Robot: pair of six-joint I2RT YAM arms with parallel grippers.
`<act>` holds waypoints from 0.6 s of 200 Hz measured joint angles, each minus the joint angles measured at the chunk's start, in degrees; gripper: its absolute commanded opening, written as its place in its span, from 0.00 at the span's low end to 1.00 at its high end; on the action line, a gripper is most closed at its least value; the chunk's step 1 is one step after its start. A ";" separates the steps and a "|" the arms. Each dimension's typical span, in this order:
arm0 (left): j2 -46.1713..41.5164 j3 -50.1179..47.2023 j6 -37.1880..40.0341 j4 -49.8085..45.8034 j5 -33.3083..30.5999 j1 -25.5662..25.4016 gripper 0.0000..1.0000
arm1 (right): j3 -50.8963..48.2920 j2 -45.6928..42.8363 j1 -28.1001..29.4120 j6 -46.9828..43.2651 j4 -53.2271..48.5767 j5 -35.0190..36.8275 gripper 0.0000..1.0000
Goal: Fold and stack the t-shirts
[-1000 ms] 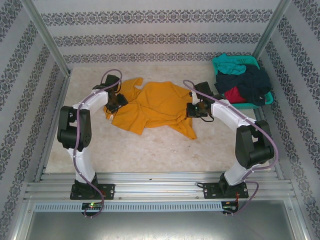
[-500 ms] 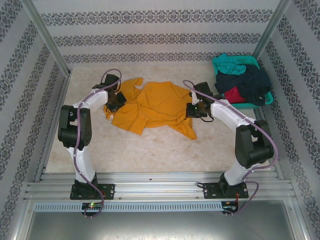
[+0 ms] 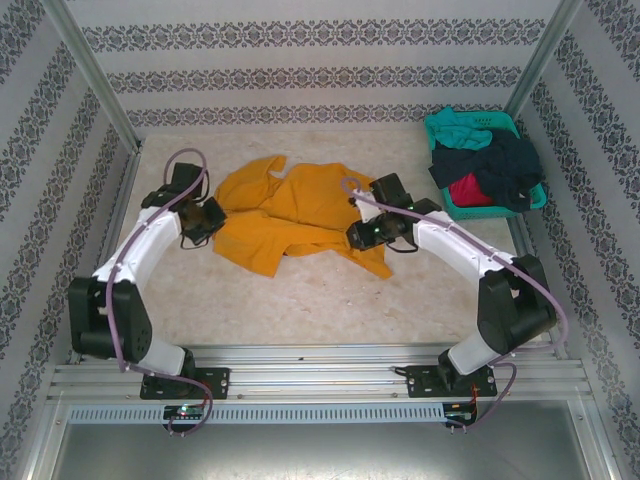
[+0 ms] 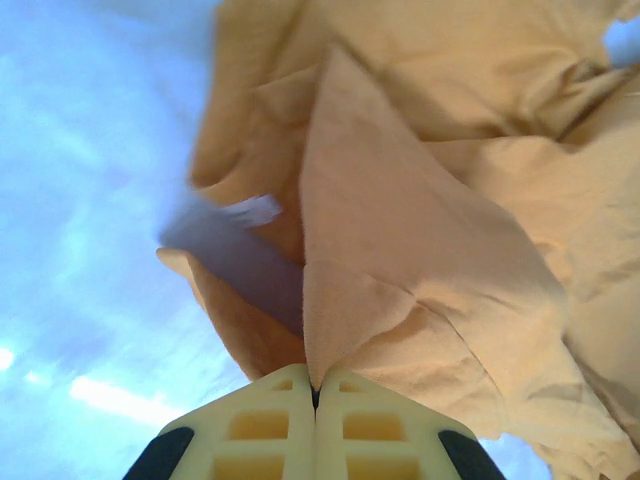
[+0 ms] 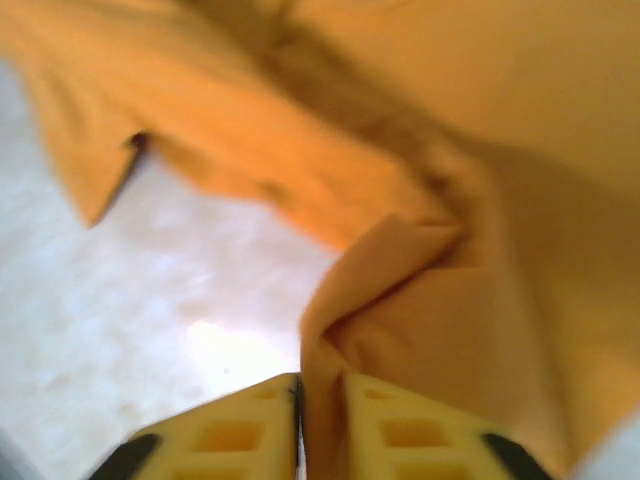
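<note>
The orange-yellow t-shirt [image 3: 295, 215] lies crumpled on the pale table, mid-back. My left gripper [image 3: 207, 213] sits at its left edge. In the left wrist view this gripper [image 4: 315, 388] is shut on a raised fold of the orange cloth [image 4: 400, 230]. My right gripper [image 3: 357, 236] is over the shirt's right part. Its fingers [image 5: 240, 430] stand a little apart, with a fold of the t-shirt [image 5: 400, 300] pinched between them. More t-shirts are heaped in the basket: teal [image 3: 458, 130], dark navy [image 3: 500, 160] and red [image 3: 468, 190].
The teal mesh basket [image 3: 538, 196] stands at the back right corner, against the patterned wall. Metal frame posts rise at both back corners. Bare table [image 3: 300, 295] stretches between the shirt and the arm bases along the near rail.
The left arm swung out to the left and its gripper closed on the shirt's left edge, pulling it along. The right gripper moved left and nearer with its fold.
</note>
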 measured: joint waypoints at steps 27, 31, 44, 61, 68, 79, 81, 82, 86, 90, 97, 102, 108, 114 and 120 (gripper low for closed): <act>-5.01 -5.81 0.00 -2.32 0.02 3.15 0.00 | -2.89 -1.84 1.01 -1.27 0.57 -4.96 0.78; -5.38 -6.43 0.00 -2.62 0.02 3.34 0.00 | -3.45 -2.16 0.48 -1.11 1.05 -4.92 0.78; -6.01 -8.04 -0.02 -3.45 0.04 3.65 0.00 | -4.07 -2.25 -1.92 1.44 1.92 -2.84 0.78; -6.10 -9.64 -0.02 -3.58 0.57 3.98 0.00 | -2.86 -0.24 -5.22 5.40 2.19 2.73 0.75; -6.10 -10.25 -0.02 -3.58 0.70 4.24 0.00 | -1.57 1.44 -6.23 6.84 2.03 5.07 0.70; -6.10 -10.99 -0.02 -3.61 0.87 4.70 0.00 | 0.90 4.98 -7.65 9.11 1.77 8.66 0.62; -6.10 -11.10 -0.04 -3.61 0.87 4.76 0.00 | 1.36 5.75 -7.85 9.42 1.77 9.18 0.61; -6.10 -11.19 -0.02 -3.61 0.87 4.79 0.00 | 1.49 5.97 -7.89 9.70 1.73 9.31 0.61; -6.10 -11.34 -0.02 -3.58 0.85 5.01 0.00 | 2.23 7.10 -8.13 10.43 1.68 10.16 0.58; -6.14 -11.50 -0.02 -3.58 0.90 5.18 0.00 | 3.06 8.50 -8.26 11.34 1.64 10.91 0.56; -6.27 -11.74 -0.02 -3.58 0.92 5.55 0.00 | 4.15 10.47 -8.48 12.48 1.62 11.72 0.52; -6.43 -11.87 -0.04 -3.61 0.94 5.88 0.00 | 4.92 11.98 -8.57 13.07 1.62 12.24 0.48; -6.60 -12.00 -0.04 -3.58 1.05 6.27 0.00 | 5.79 13.73 -8.57 14.10 1.60 12.70 0.44; -6.86 -12.11 -0.04 -3.58 1.16 6.71 0.00 | 6.49 15.10 -8.57 14.82 1.60 12.96 0.41; -7.13 -12.17 -0.04 -3.58 1.29 7.10 0.00 | 7.23 16.63 -8.57 15.76 1.46 13.11 0.39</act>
